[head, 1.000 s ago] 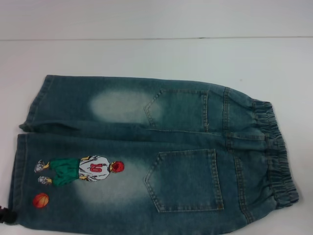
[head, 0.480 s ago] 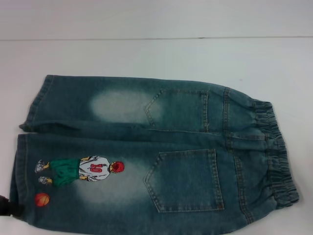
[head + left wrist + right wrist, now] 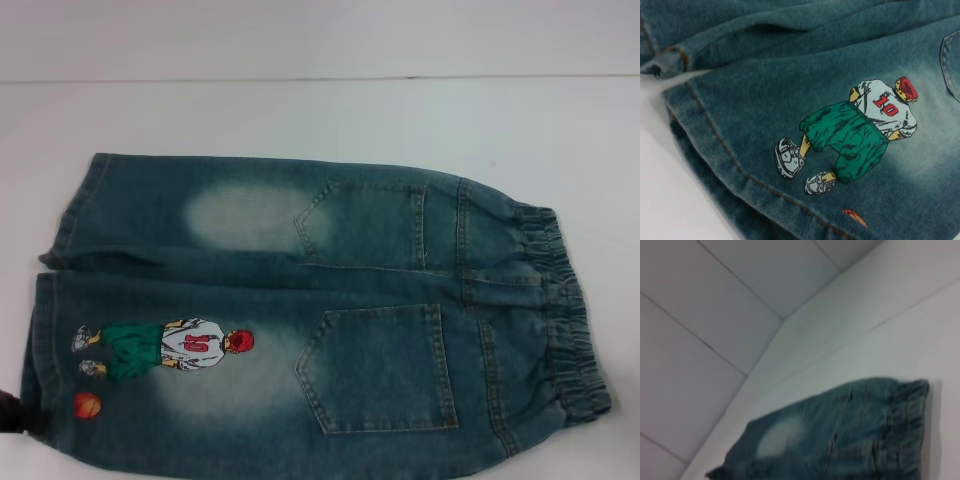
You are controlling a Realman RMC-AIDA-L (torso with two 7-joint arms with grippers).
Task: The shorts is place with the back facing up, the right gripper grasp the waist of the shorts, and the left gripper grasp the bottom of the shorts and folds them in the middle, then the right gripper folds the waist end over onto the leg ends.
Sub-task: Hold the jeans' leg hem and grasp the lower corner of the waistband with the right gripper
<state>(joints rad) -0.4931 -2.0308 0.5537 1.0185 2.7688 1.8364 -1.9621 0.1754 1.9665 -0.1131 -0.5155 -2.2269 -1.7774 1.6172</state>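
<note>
Head view: the shorts [image 3: 310, 320] lie flat on the white worktop [image 3: 300, 110], back up, the waist of the shorts [image 3: 565, 310] at three o'clock, the bottom of the shorts [image 3: 50, 290] at nine. No fold made yet; everything is left to do. A dark sliver of the left gripper [image 3: 12, 412] sits at the eight o'clock hem; its fingers, I cannot tell. Left wrist view: hem edge and cartoon player [image 3: 855, 135] close below. Right wrist view: waistband far off, open worktop around it; the right gripper itself is unseen.
</note>
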